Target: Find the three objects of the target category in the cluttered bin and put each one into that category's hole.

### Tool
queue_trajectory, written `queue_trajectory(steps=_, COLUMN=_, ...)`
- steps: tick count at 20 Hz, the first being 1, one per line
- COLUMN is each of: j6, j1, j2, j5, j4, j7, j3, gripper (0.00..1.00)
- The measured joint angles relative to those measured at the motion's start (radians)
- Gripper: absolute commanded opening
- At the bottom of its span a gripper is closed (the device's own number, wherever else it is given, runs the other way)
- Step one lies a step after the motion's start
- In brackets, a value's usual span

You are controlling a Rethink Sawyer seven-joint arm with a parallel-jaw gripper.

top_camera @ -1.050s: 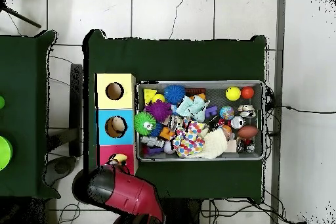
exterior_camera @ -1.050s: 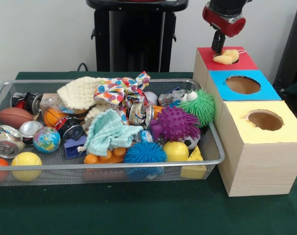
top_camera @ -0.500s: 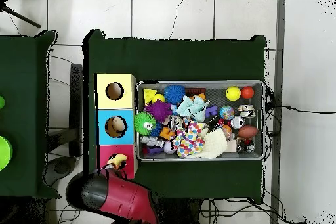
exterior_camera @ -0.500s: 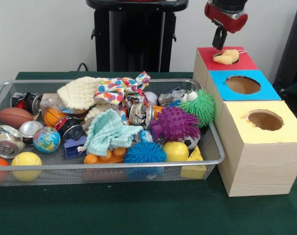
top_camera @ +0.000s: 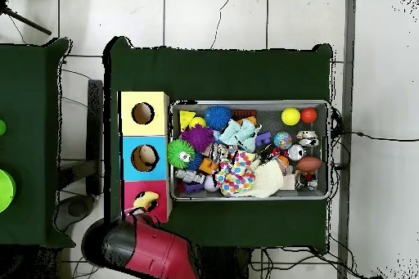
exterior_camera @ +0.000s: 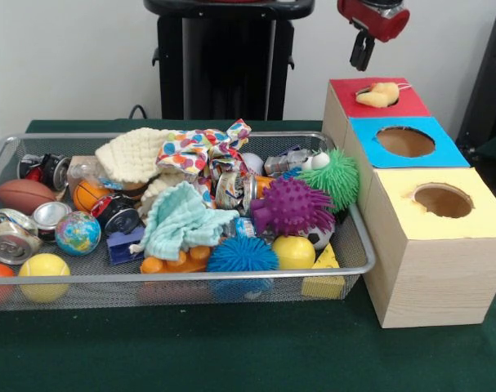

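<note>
A yellowish soft toy (exterior_camera: 377, 94) lies on top of the red box (exterior_camera: 399, 107), over its hole and not down in it. My gripper (exterior_camera: 361, 55) hangs above and slightly left of the toy, clear of it, closed and holding nothing. In the overhead view the toy (top_camera: 146, 202) shows on the red box (top_camera: 156, 187), and the red arm (top_camera: 151, 247) covers the gripper. The wire bin (exterior_camera: 190, 278) holds mixed clutter: a purple spiky ball (exterior_camera: 292, 206), a green spiky ball (exterior_camera: 341, 175), a teal cloth (exterior_camera: 182, 216) and crushed cans (exterior_camera: 11, 233).
A blue box (exterior_camera: 444, 152) and a yellow box (exterior_camera: 478, 217) stand in a row with the red one, right of the bin. A tan object (top_camera: 146, 157) sits inside the blue box's hole. A black stand (exterior_camera: 223, 65) rises behind the bin.
My gripper has risen away from the toy, which stays on the red box. The arm has drawn back slightly in the overhead view.
</note>
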Motion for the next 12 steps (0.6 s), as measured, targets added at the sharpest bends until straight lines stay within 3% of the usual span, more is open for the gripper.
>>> queue_trajectory(steps=5, j6=-0.008, j1=-0.013, j2=0.012, j5=0.013, j4=0.000, j7=0.000, j3=0.012, gripper=0.00)
queue_trajectory(steps=12, j6=-0.096, j1=-0.034, j2=0.051, j5=0.085, j4=0.000, j7=0.000, j3=0.068, gripper=0.00)
